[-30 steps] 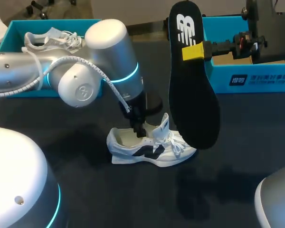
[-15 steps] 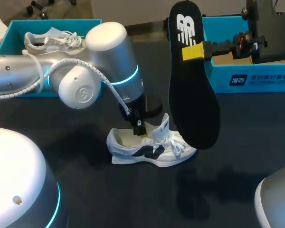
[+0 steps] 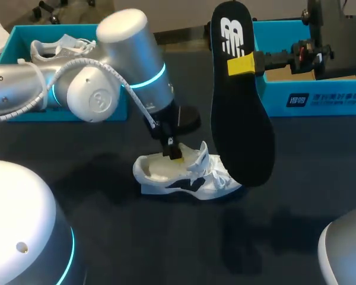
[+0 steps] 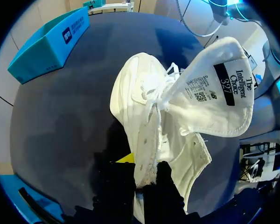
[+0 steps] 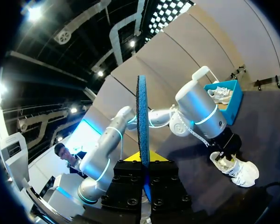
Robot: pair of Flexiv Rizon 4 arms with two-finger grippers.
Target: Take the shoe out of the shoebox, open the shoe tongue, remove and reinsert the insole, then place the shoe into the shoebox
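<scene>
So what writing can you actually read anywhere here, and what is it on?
"The Intelligent Choice", "327": label on the shoe tongue.
Small print beside it: too small to read.
Insole: a white logo, no words.
White characters on the shoebox: too blurred.

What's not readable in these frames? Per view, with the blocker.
Head view: front of the shoe, partly behind the insole's lower end.
Head view: most of the right shoebox's inside, behind its front wall and the right arm.
Left wrist view: one yellow tip of the left tool, behind the shoe's collar.
Right wrist view: both insole faces, since it sits edge-on in the right tool.
</scene>
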